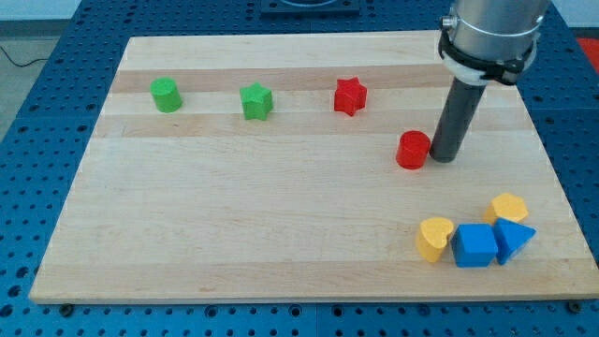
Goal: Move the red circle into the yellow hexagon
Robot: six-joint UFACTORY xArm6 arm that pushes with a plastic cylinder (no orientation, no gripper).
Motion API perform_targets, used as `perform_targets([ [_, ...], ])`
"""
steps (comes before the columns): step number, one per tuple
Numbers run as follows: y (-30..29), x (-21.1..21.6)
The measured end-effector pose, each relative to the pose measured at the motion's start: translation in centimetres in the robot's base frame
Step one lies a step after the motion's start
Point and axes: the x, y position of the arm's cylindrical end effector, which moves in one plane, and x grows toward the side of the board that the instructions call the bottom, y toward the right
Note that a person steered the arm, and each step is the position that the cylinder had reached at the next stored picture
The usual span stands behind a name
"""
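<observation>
Red circle [412, 150]: right of frame centre, upper half of the wooden board [234, 225], my tip [441, 157] just beside it on its right, touching or nearly so; no fingers to report, only the bare rod. Yellow hexagon [508, 207]: lower right, clustered with blue cube [475, 246], blue triangle [514, 237] and yellow heart [434, 237]. Judgement: the tip's side suits a leftward shove, not one down-right toward the target; repositioning to the upper left seems needed. Green cylinder [167, 95], green star [255, 101], red star [349, 95]: upper row, apart from the work.
</observation>
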Motion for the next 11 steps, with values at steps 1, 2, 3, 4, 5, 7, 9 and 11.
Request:
perform_targets([
  [1,-3.4,-3.8],
  [2,-8.3,-4.3],
  [3,-7.0,-0.6],
  [4,-1.2,2.5],
  [5,-2.2,1.3],
  [7,1.8,-0.7],
  [9,1.1,3.6],
  [11,-0.1,5.9],
])
